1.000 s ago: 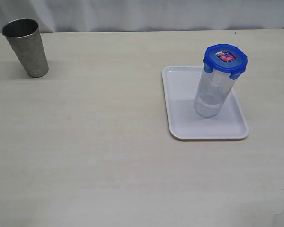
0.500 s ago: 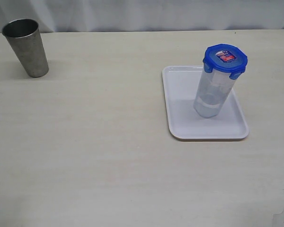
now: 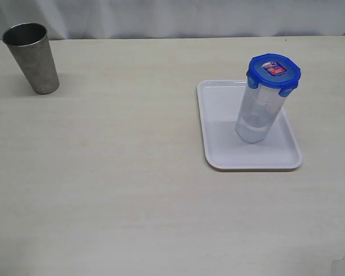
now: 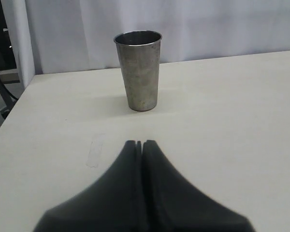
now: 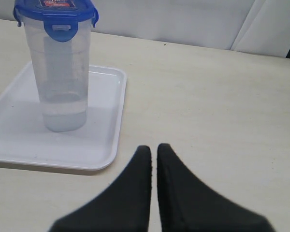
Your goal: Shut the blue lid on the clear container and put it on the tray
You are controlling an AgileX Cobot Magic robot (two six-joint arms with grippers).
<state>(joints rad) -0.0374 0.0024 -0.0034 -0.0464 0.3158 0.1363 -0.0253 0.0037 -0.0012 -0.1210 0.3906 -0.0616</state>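
Clear container (image 3: 256, 115): one; tray (image 3: 218, 129): one.

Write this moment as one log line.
blue lid: on clear container, upright on tray | left gripper: shut, empty | right gripper: shut, empty

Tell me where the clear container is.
In the exterior view, the clear container stands upright on the tray at right, blue lid on top.

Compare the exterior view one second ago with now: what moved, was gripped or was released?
Nothing visibly changed: the clear container, with the blue lid on it, stays on the tray, and the steel cup stays where it was.
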